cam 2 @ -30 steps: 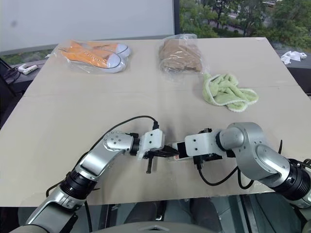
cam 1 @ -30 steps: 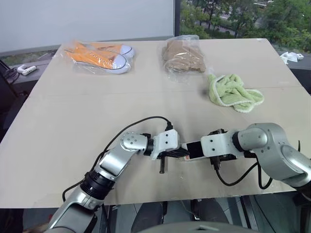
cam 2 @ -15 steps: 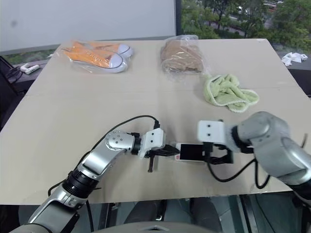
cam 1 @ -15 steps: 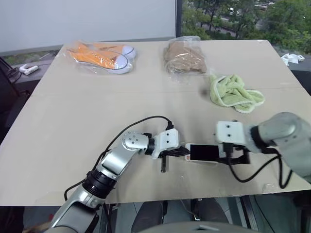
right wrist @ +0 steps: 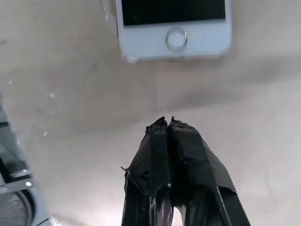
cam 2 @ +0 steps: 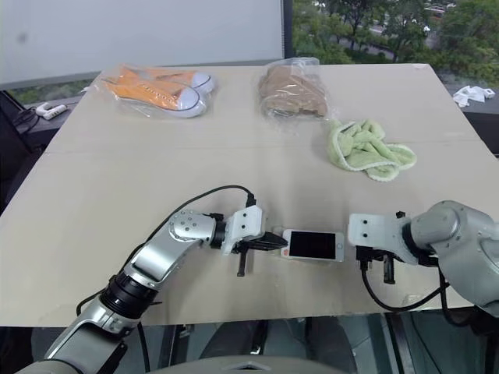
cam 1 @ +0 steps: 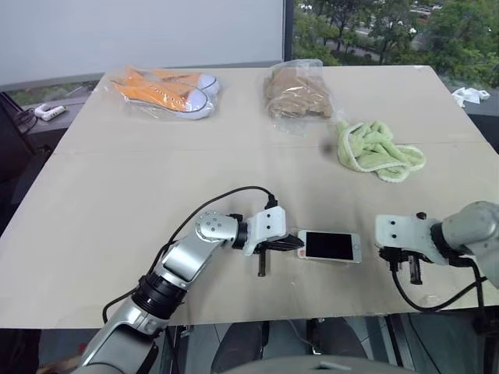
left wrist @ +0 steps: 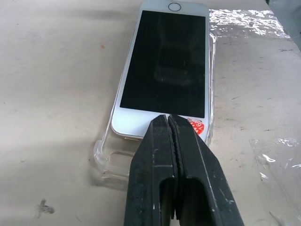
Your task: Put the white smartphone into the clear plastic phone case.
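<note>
The white smartphone (cam 1: 330, 246) lies screen up on the table near the front edge. It rests in the clear plastic phone case (left wrist: 106, 157), whose empty end sticks out past the phone toward my left gripper. My left gripper (cam 1: 290, 244) is shut, and its tips (left wrist: 168, 117) sit at that end, just over the phone's edge. Whether they pinch the case I cannot tell. My right gripper (cam 1: 413, 269) is shut and points down at the table, a short way right of the phone's home-button end (right wrist: 175, 40).
Orange sneakers in a clear bag (cam 1: 164, 89) and a brown bundle in a clear bag (cam 1: 296, 93) lie at the table's far side. A green towel (cam 1: 378, 148) sits at the right. Crinkly clear plastic (left wrist: 244, 23) lies beyond the phone. The table's front edge (cam 1: 312, 315) is close.
My right gripper has let go of the phone, drawn away to the right and shut. The phone has shifted slightly right and turned a little; the left gripper stays about where it was.
</note>
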Controlling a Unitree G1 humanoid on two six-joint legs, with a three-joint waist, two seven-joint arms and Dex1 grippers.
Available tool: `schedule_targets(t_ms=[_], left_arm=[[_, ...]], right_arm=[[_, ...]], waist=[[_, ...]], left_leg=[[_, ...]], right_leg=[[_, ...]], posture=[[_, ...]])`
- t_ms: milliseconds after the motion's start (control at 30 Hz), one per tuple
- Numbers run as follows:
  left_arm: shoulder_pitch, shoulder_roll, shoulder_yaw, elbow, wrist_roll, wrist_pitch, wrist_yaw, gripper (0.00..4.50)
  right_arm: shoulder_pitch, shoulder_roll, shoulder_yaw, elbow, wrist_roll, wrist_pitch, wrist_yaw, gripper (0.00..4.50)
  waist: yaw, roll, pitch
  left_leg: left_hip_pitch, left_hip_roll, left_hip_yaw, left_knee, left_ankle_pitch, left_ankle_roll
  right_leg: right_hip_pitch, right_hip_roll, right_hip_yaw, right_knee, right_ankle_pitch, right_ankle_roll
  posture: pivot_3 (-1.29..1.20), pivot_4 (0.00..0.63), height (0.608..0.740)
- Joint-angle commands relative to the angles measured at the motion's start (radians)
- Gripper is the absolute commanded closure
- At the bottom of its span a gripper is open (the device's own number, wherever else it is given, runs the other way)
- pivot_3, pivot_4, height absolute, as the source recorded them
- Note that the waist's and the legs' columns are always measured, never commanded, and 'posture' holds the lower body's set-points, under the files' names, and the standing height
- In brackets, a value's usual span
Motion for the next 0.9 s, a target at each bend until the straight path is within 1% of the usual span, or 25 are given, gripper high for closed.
schedule_targets(t_ms=[33,233,400,467,767,833,900], left_arm=[[0.017,0.007,-0.019,0.019,0.034,0.009,0.008,4.50],[0.025,0.004,-0.014,0.008,0.033,0.014,0.011,4.50],[0.030,0.004,-0.014,0.000,0.032,0.017,0.015,4.50],[0.030,0.004,-0.015,-0.002,0.031,0.019,0.016,4.50],[0.027,-0.003,-0.006,0.002,0.026,0.007,0.022,4.50],[0.023,-0.013,0.018,-0.006,0.002,0.005,0.027,4.50],[0.017,-0.026,0.066,-0.036,-0.054,0.028,0.032,4.50]], right_arm=[[-0.085,0.050,0.075,-0.034,-0.009,0.015,-0.002,4.47],[-0.171,0.138,0.165,-0.066,0.001,0.085,-0.011,4.47],[-0.199,0.188,0.199,-0.095,0.022,0.140,-0.025,4.47],[-0.205,0.201,0.200,-0.103,0.033,0.162,-0.028,4.47],[-0.217,0.194,0.212,-0.103,0.051,0.184,-0.059,4.47],[-0.213,0.179,0.213,-0.100,0.049,0.180,-0.065,4.47],[-0.207,0.154,0.206,-0.093,0.046,0.170,-0.065,4.47]], waist=[[0.001,0.000,0.000],[-0.006,-0.001,-0.001],[-0.026,-0.001,-0.001],[-0.026,-0.001,-0.001],[-0.027,-0.001,-0.001],[-0.027,-0.001,-0.001],[-0.027,-0.001,-0.001]], left_leg=[[0.000,0.000,0.000,0.000,0.000,0.000],[0.001,0.000,-0.001,0.000,0.000,0.000],[0.001,0.001,-0.001,-0.001,0.000,0.000],[0.002,0.001,-0.001,-0.001,0.000,0.000],[0.004,0.001,0.000,-0.003,0.000,0.000],[0.004,0.001,0.000,-0.003,0.000,0.000],[0.004,0.001,0.000,-0.003,0.000,0.000]], right_leg=[[0.000,0.000,0.000,0.000,0.000,0.000],[0.001,0.000,0.000,0.000,0.000,0.000],[0.001,0.001,0.000,0.000,0.000,0.000],[0.001,0.001,0.000,0.000,0.000,0.000],[0.002,0.001,0.001,0.000,0.000,0.000],[0.002,0.001,0.001,0.000,0.000,0.000],[0.002,0.001,0.001,0.000,0.000,0.000]], posture=[[0.00,0.150,0.740],[0.00,0.150,0.740],[0.00,0.150,0.740],[0.00,0.150,0.740],[0.00,0.150,0.740],[0.00,0.150,0.740],[0.00,0.150,0.740]])
